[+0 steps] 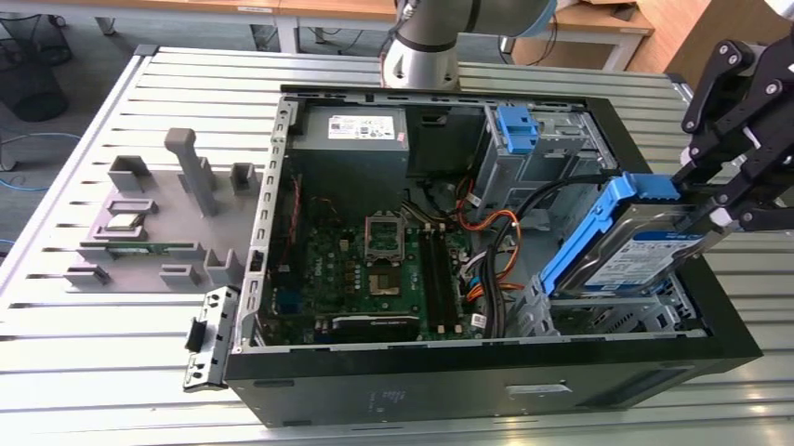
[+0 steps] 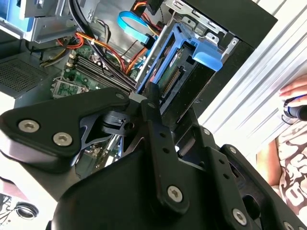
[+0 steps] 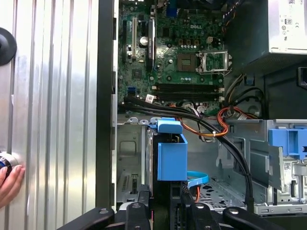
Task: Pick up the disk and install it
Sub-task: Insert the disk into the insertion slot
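Observation:
The disk [image 1: 639, 249], a silver drive with a white-and-blue label clipped in a blue bracket, hangs tilted on edge over the metal drive cage [image 1: 620, 311] at the front corner of the open computer case, on the exterior view's right. My gripper [image 1: 713, 216] is shut on the disk's outer end. In both wrist views the disk [image 2: 184, 62] [image 3: 171, 152] points down into the cage, blue tab uppermost. The black fingers [image 2: 153, 112] grip its near end, and my gripper [image 3: 163, 203] closes around it.
The black case [image 1: 496, 372] lies open on a slatted metal table [image 1: 149, 353]. Inside are the motherboard [image 1: 372, 255], a grey power-supply box [image 1: 351, 128], orange and black cables [image 1: 490, 232] and a lone blue bracket [image 1: 514, 128]. A grey parts fixture [image 1: 162, 218] stands beside it. A person's hand [image 3: 8, 178] rests on the table.

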`<state>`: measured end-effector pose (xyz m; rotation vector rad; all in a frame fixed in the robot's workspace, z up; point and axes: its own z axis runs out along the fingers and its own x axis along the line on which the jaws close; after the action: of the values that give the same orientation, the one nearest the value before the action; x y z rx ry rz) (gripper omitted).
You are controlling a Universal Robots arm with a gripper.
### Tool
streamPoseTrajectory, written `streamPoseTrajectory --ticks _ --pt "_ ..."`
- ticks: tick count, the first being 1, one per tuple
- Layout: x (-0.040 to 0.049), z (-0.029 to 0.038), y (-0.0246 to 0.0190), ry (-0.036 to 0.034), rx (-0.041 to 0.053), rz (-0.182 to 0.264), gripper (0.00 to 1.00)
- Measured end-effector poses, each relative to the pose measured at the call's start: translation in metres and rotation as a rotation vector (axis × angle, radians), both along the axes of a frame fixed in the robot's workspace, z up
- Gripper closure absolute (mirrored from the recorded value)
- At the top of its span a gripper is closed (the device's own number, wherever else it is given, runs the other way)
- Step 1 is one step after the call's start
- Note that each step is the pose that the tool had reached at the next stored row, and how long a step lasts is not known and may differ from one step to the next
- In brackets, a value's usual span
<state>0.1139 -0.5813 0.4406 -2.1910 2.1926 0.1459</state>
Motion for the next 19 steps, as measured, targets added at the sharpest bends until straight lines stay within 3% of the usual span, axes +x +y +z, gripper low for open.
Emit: streamPoseTrajectory --ticks 19 --pt "0.0000 -0.0314 0.0000 0.0000 -0.0001 0.004 0.65"
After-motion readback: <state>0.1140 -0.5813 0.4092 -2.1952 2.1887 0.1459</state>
